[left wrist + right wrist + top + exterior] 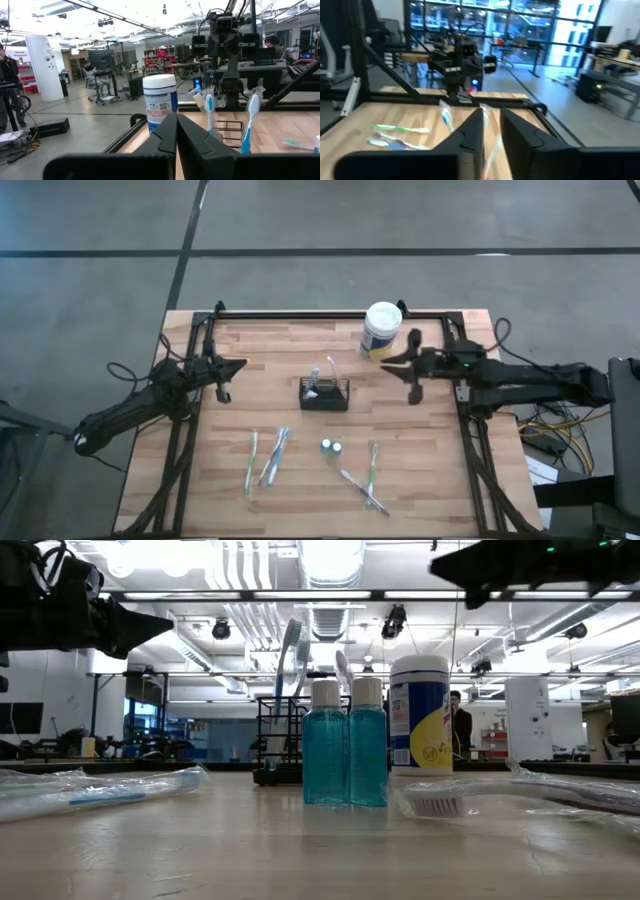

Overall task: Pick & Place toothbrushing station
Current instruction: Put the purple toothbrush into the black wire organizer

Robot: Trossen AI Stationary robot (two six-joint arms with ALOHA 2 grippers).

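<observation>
Main risk is judged to be tipping: the caddy (pixel 325 394) is a light, low black mesh box with two brushes (pixel 250 120) standing upright in it, and a high or off-centre grip could topple it or knock the canister (pixel 382 330) near the right gripper (pixel 413 365). The caddy sits between the grippers, well apart from both. The left gripper (pixel 226 379) is seen pressed together; the right is held slightly parted, nothing pinched.

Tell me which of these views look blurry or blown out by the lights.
Right wrist view: soft and smeared, windows blown out. Low view: ceiling lights glare overhead, the two blue bottles stay sharp. High view: even light, no glare. Left wrist view: the white canister is crisp.
</observation>
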